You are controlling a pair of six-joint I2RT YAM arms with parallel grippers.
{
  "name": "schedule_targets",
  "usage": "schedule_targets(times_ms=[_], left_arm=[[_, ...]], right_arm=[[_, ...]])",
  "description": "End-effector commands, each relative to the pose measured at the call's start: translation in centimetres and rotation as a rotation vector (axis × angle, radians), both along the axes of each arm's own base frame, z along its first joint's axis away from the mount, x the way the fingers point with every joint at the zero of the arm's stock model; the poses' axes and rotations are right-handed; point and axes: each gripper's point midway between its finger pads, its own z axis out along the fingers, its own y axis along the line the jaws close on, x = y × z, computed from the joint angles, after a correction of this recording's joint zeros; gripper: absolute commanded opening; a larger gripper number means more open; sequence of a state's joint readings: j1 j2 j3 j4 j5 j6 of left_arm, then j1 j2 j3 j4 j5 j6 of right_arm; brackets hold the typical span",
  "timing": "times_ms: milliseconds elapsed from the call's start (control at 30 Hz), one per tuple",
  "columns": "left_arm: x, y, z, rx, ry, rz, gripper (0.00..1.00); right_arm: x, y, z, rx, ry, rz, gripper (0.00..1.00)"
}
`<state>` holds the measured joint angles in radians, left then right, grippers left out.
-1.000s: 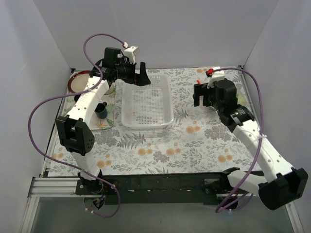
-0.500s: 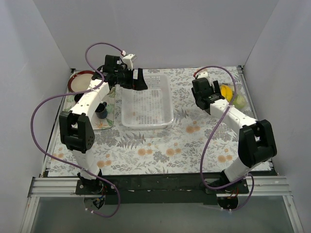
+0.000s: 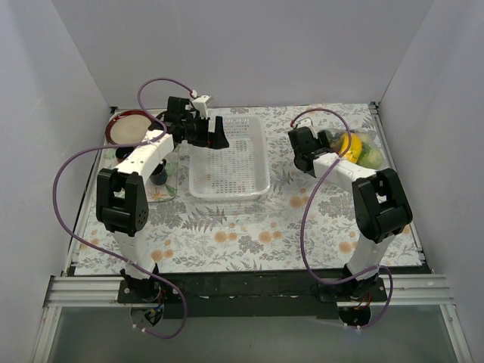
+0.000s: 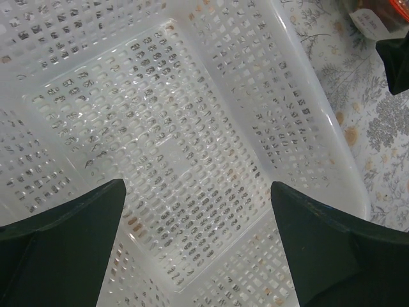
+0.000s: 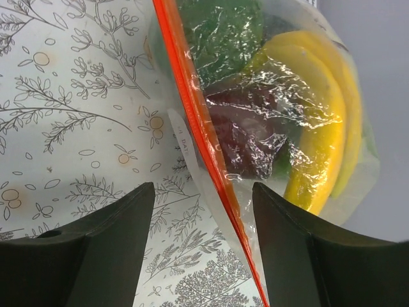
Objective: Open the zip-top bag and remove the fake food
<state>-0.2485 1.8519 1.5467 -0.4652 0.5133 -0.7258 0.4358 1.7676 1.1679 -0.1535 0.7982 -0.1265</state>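
Right wrist view: our right gripper [image 5: 203,192] hangs spread over the zip-top bag [image 5: 268,83] at far right, fake food [image 5: 319,147] inside, probably lining up on the strip [image 5: 189,121]. Our left gripper [image 4: 198,192] hovers spread over the basket [image 4: 192,115].

It looked like a lab test booth: plain white walls [image 3: 249,53] boxed in a cloth-covered tabletop [image 3: 249,234].

Bright, even light — bag glare
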Motion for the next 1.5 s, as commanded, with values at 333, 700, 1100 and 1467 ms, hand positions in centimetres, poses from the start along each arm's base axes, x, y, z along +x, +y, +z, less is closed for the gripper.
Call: schedule_targets(times_ms=[333, 700, 1100, 1467], left_arm=[[7.5, 5.4, 2.0, 0.112, -0.234, 0.227, 0.98], [9.6, 8.7, -0.8, 0.224, -0.273, 0.376, 0.98], [8.0, 7.0, -6.2, 0.213, -0.162, 0.29, 0.73], [1.6, 3.5, -5.1, 0.132, -0.076, 0.187, 0.43]], right_arm=[[1.0, 0.7, 0.1, 0.032, -0.044, -0.021, 0.15], [-1.5, 1.1, -1.6, 0.129, 0.0, -0.01, 0.01], [-3.0, 3.7, 4.9, 0.3, -0.109, 0.064, 0.01], [-4.0, 1.8, 5.1, 0.216, -0.1, 0.012, 0.27]])
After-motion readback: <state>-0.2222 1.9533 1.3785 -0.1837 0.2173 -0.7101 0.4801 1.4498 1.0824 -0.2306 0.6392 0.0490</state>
